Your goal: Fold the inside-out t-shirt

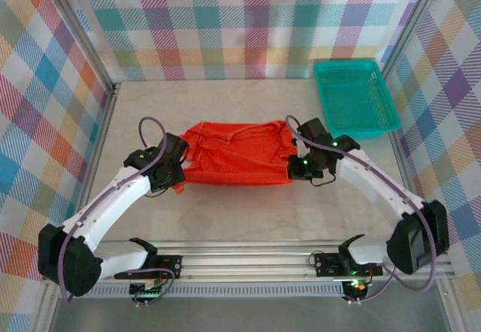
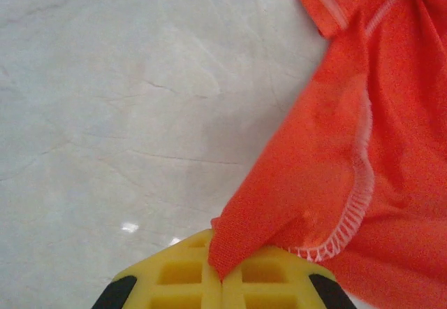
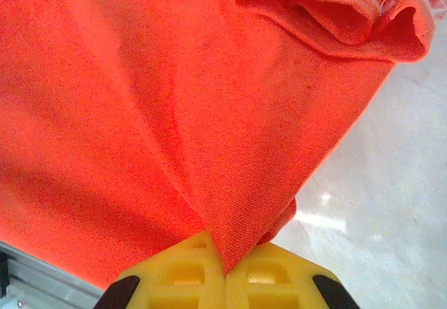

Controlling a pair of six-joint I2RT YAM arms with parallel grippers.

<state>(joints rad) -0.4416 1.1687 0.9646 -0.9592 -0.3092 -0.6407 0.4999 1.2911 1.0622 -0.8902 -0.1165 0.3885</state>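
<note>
Since its yellow ribbed pads meet on a peak of cloth, left gripper (image 2: 222, 281): clamped on the bright orange-red short-sleeved cloth t-shirt (image 1: 237, 155), at the shirt edge farthest from the teal plastic mesh basket (image 1: 319, 92). White overlock stitching runs beside my pinch, so the seams face out.
Right gripper (image 3: 225, 270): likewise closed on a pinch of the same shirt, at the edge nearest the basket.
Shirt: held up by both grippers over the pale marbled tabletop (image 1: 248, 219), left of the basket and nearer the arm bases than it, not touching it.
Step in hand: I judge it a two-point lift, to spread the near half out toward the arm bases.
How I'd do it: raise both grippers together and level, keep the cloth between them just taut, carry it toward the bases, and lay it down before letting go.
Risk: my left pinch looks shallow, so a jerk could slip it.
Basket: I'd keep the right wrist off its rim.
</note>
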